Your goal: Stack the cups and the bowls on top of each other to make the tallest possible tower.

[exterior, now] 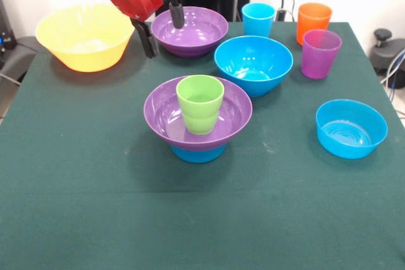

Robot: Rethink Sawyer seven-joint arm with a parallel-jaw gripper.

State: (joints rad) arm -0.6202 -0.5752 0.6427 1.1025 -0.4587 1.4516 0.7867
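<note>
The tower stands mid-table: a small blue bowl [198,153] lowest, a wide purple bowl [163,117] on it, and a lime green cup [200,103] upright inside that. My gripper [163,28] is open at the back, high above the table. Nothing is held. A large yellow bowl [84,36] sits at the far left and a large blue bowl [253,62] right of centre.
A light blue cup [258,18], an orange cup [314,22] and a translucent purple cup [321,53] stand at the back right. Another small blue bowl [351,128] sits alone at the right. The green tablecloth [95,188] covers the table.
</note>
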